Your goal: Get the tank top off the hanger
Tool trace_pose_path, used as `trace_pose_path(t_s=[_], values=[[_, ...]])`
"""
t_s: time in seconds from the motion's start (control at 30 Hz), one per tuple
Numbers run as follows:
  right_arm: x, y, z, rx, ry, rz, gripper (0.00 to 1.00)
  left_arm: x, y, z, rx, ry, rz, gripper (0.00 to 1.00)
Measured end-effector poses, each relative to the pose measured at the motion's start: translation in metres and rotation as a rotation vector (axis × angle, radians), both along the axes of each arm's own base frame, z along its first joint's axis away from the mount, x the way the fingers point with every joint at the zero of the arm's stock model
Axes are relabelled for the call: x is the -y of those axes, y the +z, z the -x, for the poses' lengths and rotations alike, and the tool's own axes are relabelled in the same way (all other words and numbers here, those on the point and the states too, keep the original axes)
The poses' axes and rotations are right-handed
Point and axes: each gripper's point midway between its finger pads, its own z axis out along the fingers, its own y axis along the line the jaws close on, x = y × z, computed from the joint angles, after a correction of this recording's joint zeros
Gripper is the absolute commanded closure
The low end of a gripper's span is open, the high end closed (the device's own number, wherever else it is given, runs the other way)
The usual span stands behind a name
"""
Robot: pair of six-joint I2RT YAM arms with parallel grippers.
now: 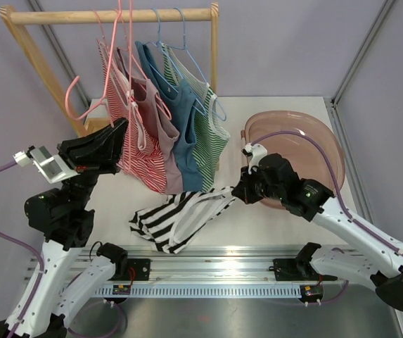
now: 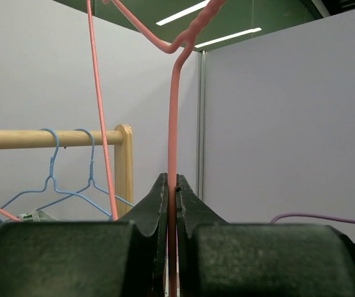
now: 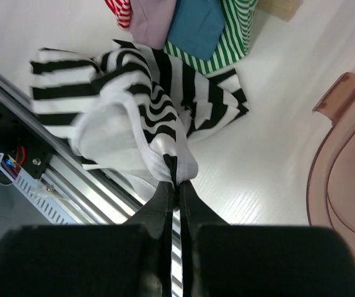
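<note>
Lift the tank top (image 1: 176, 215), crumpled on the table (image 1: 268, 227) below the hung clothes (image 1: 181, 130) and pinched at its edge by the closed right gripper (image 1: 242, 189), slowly toward the basin (image 1: 328, 141) (looks free already). Steady the pink hanger (image 2: 173, 124), clamped in the shut left gripper (image 1: 120, 130), against swinging.

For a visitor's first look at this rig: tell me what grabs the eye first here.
The black-and-white striped tank top sprawls on the table at the front, one edge pinched in the right gripper. Behind it, a row of coloured tank tops hangs on the wooden rack, where the left gripper is clamped on a pink hanger wire. A pink basin sits at right.
</note>
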Motion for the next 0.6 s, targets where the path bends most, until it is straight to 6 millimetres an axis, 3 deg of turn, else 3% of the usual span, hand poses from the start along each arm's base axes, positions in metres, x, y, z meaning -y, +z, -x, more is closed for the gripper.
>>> trace_pose_path(t_s=[0.1,0.23,0.4,0.5,0.6], values=[[-0.002,0.023,0.000,0.039,0.009,-0.047,1.00,-0.003,0.006,0.001,-0.048,0.013,-0.008,1.00],[-0.009,0.061,-0.002,0.103,0.025,-0.125,1.00,-0.027,0.006,0.005,-0.166,0.100,0.036,1.00],[-0.015,0.096,0.003,0.152,0.059,-0.210,1.00,-0.077,-0.030,0.012,-0.372,0.290,0.141,1.00],[-0.036,0.092,0.000,0.123,0.093,-0.219,1.00,-0.100,-0.067,0.012,-0.513,0.396,0.170,1.00],[-0.067,0.069,0.003,0.062,0.142,-0.181,0.68,-0.111,-0.104,0.005,-0.653,0.472,0.151,1.00]])
